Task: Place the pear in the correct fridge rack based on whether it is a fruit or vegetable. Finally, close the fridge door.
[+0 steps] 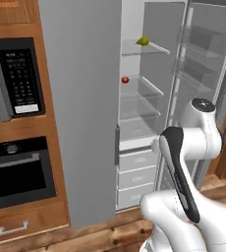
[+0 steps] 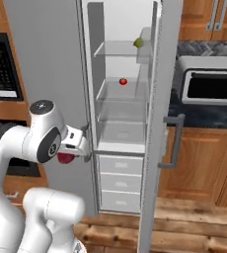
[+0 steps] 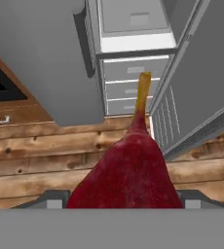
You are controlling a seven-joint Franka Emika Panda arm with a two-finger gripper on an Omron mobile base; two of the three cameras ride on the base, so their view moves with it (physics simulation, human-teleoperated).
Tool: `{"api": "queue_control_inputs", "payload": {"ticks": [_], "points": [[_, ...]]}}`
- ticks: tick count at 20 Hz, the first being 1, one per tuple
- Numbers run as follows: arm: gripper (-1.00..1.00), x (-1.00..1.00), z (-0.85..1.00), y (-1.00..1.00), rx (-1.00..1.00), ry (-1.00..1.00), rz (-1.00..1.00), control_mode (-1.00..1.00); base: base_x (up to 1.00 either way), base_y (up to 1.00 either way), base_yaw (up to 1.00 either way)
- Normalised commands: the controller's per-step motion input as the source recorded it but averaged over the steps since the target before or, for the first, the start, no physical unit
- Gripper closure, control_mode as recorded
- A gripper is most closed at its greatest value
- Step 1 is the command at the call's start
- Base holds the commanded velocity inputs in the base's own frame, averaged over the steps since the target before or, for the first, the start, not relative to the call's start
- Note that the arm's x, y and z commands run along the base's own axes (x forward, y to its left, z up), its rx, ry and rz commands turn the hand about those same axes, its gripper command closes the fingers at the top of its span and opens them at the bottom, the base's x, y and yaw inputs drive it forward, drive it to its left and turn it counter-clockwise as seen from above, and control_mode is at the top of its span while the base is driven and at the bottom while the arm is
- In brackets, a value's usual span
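My gripper [image 3: 126, 202] is shut on a dark red pear [image 3: 128, 170] with a tapered neck and a yellowish stem. The gripper [image 2: 68, 150] hangs low in front of the fridge, at the level of the white drawers [image 2: 120, 180], and the pear [image 2: 64, 158] shows red under the hand. The fridge door [image 1: 203, 64] with clear bins stands open; in the right base view the door [image 2: 157, 123] is edge-on. A small yellow-green fruit [image 1: 143, 41] rests on the highest glass fridge rack [image 1: 154, 47]. On the shelf below lies a small red round fruit [image 1: 125, 79].
The plain grey door [image 1: 80, 108] stays shut to the left of the opening. Beside it a microwave [image 1: 16, 78] and an oven [image 1: 16, 172] sit in wooden cabinets. A counter with a toaster oven [image 2: 209, 81] lies right of the open door. The floor [image 3: 46, 155] is wooden planks.
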Motion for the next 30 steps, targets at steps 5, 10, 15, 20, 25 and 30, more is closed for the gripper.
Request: {"api": "queue_control_inputs", "payload": {"ticks": [5,10,15,20,25,30], "points": [[1.0,0.0,0.0,0.0,0.0,0.0,0.0,1.0,0.64,-0.13,-0.23],[1.0,0.0,0.0,0.0,0.0,0.0,0.0,1.0,0.65,-0.01,-0.13],[1.0,0.0,0.0,0.0,0.0,0.0,0.0,1.0,0.43,-0.08,-0.02],[1.0,0.0,0.0,0.0,0.0,0.0,0.0,1.0,0.26,-0.26,0.04],[1.0,0.0,0.0,0.0,0.0,0.0,0.0,1.0,0.27,-0.32,0.09],[1.0,0.0,0.0,0.0,0.0,0.0,0.0,1.0,0.34,-0.28,0.13]]}}
